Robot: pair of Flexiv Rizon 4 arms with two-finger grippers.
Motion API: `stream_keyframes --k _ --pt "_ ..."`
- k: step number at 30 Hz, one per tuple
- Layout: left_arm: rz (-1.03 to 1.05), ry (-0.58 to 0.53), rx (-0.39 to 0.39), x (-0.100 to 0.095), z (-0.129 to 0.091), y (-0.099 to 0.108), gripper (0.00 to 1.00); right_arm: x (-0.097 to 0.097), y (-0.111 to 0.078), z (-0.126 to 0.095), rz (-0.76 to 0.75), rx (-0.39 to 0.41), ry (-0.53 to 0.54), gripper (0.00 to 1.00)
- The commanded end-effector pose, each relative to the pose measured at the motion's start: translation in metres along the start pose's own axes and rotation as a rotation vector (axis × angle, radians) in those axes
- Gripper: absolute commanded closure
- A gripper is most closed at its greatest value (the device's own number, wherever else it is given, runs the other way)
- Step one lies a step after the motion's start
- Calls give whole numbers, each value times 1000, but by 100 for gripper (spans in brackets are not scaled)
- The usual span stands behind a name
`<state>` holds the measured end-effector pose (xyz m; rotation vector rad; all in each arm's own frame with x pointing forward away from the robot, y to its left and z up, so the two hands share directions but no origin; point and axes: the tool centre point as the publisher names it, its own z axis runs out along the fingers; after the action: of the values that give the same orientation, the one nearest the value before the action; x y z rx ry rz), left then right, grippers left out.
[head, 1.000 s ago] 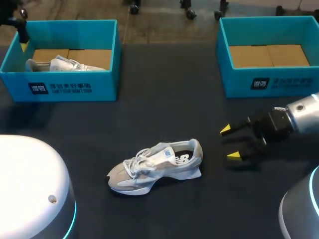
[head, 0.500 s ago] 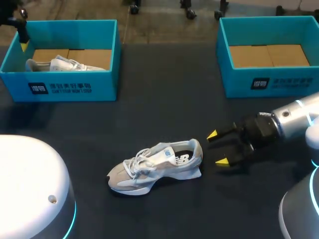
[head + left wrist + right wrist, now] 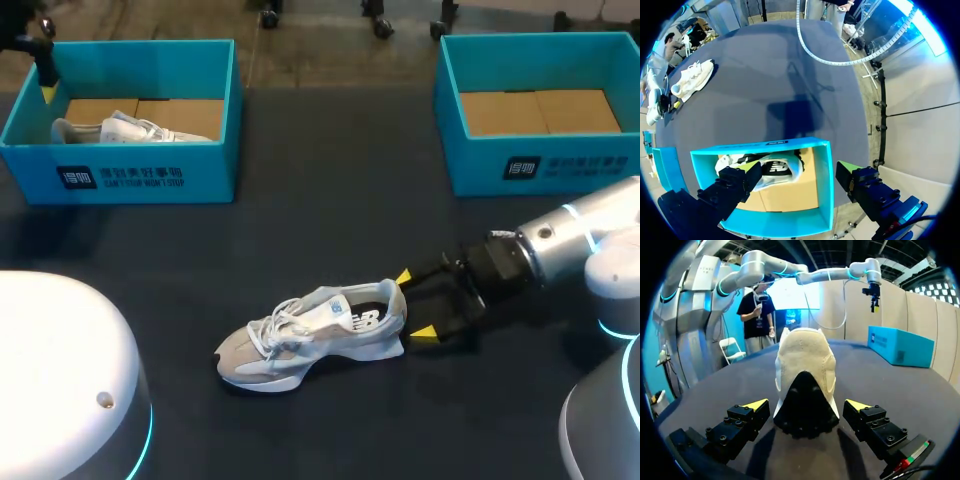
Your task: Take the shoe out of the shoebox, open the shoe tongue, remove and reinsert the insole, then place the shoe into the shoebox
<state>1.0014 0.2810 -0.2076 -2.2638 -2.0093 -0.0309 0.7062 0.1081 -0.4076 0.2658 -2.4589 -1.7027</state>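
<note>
A grey-and-white shoe (image 3: 312, 335) lies on its sole on the dark table, toe to the left. My right gripper (image 3: 413, 305) is open at its heel, one yellow tip on either side. In the right wrist view the heel (image 3: 805, 385) stands between the fingers (image 3: 755, 405) with a gap on both sides. My left gripper (image 3: 800, 172) hangs open above the left teal shoebox (image 3: 825, 180), which holds a second white shoe (image 3: 772, 167). In the head view this gripper (image 3: 45, 85) is over the box's far left corner.
The left teal shoebox (image 3: 150, 180) with the second shoe (image 3: 130, 128) stands at the back left. An empty teal shoebox (image 3: 540, 170) stands at the back right. Dark tabletop (image 3: 330, 200) lies between them.
My right gripper has moved left across the table, from well clear of the shoe to either side of its heel, staying open. The left arm and both shoes have not moved.
</note>
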Motion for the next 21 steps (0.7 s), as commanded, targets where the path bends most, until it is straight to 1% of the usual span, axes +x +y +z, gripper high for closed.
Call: stream_keyframes --k 1,13,21 --pt "1 2 -2 0 0 -1 0 -5 0 12 0 0 11 0" --pt "1 2 -2 0 0 -1 0 2 0 35 -4 -37 13 0" --pt "1 2 -2 0 0 -1 0 0 5 47 -11 -56 11 0"
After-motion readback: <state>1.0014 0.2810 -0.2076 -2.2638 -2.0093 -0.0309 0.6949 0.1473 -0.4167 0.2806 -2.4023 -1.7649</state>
